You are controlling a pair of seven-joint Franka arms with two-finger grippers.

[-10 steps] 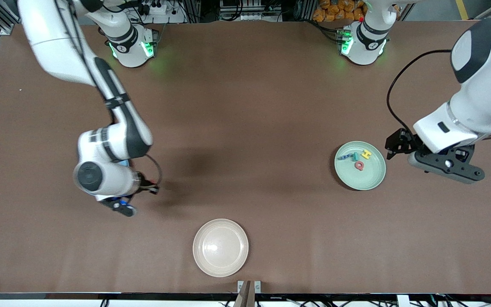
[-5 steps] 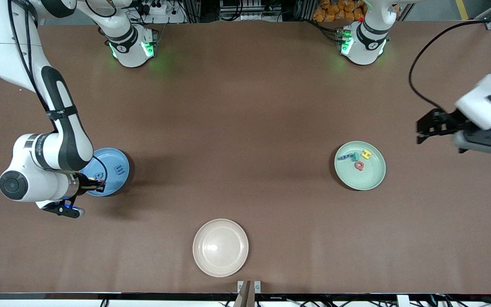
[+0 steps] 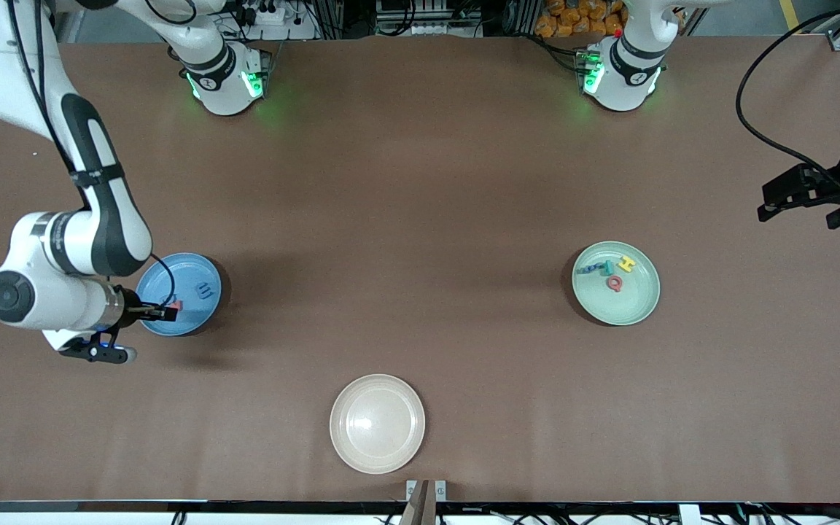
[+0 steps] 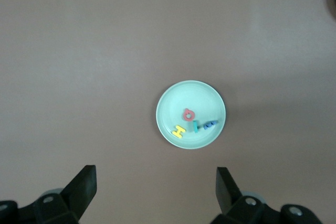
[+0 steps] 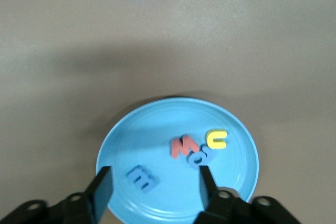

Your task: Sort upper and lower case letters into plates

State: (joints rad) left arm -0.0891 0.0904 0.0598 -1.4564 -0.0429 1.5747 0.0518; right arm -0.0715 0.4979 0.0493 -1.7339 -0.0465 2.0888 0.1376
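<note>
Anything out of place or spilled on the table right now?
Nothing stands out. Four letters lie in the blue plate under the open right gripper, four more in the green plate. The cream plate holds none, and no letter lies on the table.

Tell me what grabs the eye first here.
Two plates of bright toy letters stand out on the brown table: a blue plate at the right arm's end, with the open right gripper over it, and a mint plate toward the left arm's end. An empty cream plate sits nearest the front camera. The left gripper hangs open, high over the table beside the mint plate.
</note>
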